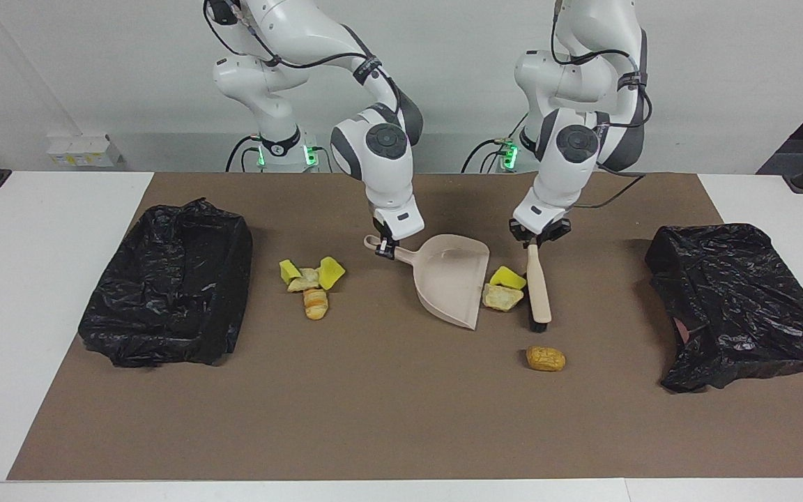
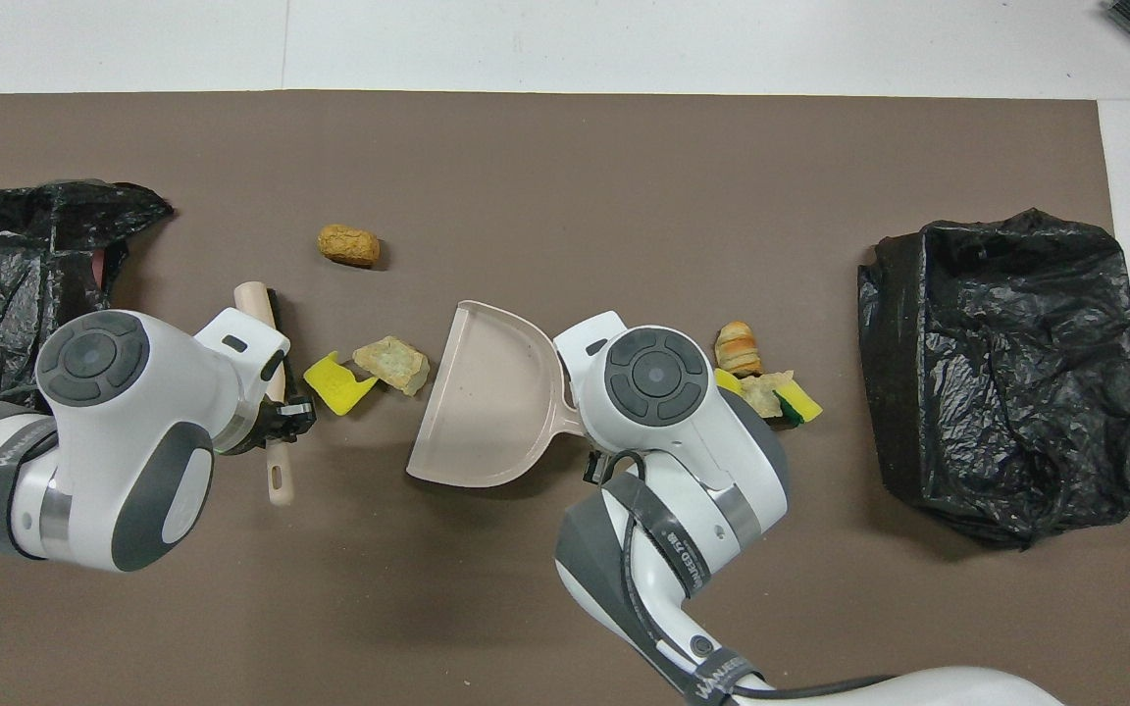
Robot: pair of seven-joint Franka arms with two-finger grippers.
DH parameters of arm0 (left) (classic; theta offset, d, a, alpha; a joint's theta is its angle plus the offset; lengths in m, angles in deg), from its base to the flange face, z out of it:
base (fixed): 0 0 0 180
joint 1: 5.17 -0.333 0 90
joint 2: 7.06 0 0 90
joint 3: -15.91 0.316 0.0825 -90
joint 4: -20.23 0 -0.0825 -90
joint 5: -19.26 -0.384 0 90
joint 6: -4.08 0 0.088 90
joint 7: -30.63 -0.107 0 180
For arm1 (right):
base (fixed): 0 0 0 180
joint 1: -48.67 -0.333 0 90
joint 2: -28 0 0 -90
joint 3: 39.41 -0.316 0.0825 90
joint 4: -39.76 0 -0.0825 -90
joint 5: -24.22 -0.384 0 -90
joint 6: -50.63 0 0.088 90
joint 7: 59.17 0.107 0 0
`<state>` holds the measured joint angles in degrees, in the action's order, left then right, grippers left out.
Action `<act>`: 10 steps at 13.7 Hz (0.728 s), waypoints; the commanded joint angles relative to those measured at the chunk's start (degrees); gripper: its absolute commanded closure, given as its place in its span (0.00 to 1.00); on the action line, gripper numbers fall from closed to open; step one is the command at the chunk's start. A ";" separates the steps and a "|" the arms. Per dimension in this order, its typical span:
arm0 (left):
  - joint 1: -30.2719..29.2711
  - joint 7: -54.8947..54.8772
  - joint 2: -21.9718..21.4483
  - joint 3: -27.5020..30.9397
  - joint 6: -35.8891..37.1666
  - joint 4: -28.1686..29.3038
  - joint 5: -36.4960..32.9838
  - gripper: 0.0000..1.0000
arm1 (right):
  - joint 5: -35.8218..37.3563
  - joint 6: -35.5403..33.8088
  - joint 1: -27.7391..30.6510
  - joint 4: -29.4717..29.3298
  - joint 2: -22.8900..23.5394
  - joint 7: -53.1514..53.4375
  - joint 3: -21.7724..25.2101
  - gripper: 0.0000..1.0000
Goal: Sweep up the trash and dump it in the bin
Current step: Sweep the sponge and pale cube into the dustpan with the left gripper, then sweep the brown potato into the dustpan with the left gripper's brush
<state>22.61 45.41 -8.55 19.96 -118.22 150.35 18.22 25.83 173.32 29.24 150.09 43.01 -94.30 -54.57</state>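
brown mat (image 1: 373, 418) on white table (image 1: 25, 279), white wall. right gripper (image 1: 384, 249) clamps dustpan (image 1: 452, 279) handle; left gripper (image 1: 532, 239) clamps brush (image 1: 537, 289), scraps (image 1: 502, 287) at its 9 o'clock.

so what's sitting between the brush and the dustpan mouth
Two scraps: a yellow sponge bit and a tan lump, between brush and dustpan; clearest in the overhead view.

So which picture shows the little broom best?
The facing view: the brush shows whole there, handle in the left gripper, bristles down beside two scraps. In the overhead view the left arm hides its middle; only the brush's two ends peek out.
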 commanded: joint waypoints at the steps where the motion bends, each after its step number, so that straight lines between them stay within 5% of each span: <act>1: 5.95 -1.42 -2.38 0.61 0.03 1.45 -0.01 1.00 | 1.20 1.06 -0.09 0.59 -0.51 2.00 -0.12 1.00; 5: 12.30 -2.39 -3.44 0.61 3.90 0.14 -0.01 1.00 | 1.20 0.97 -0.09 0.50 -0.51 2.00 -0.12 1.00; 10: 5.03 -10.80 -2.56 1.32 9.53 -5.84 0.08 1.00 | 1.20 0.71 -0.09 0.59 -0.59 3.91 -0.12 1.00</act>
<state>31.68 39.68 -11.21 21.02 -110.64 145.92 18.21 25.84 173.32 29.24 150.09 43.01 -93.75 -54.57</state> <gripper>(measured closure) 0.744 0.683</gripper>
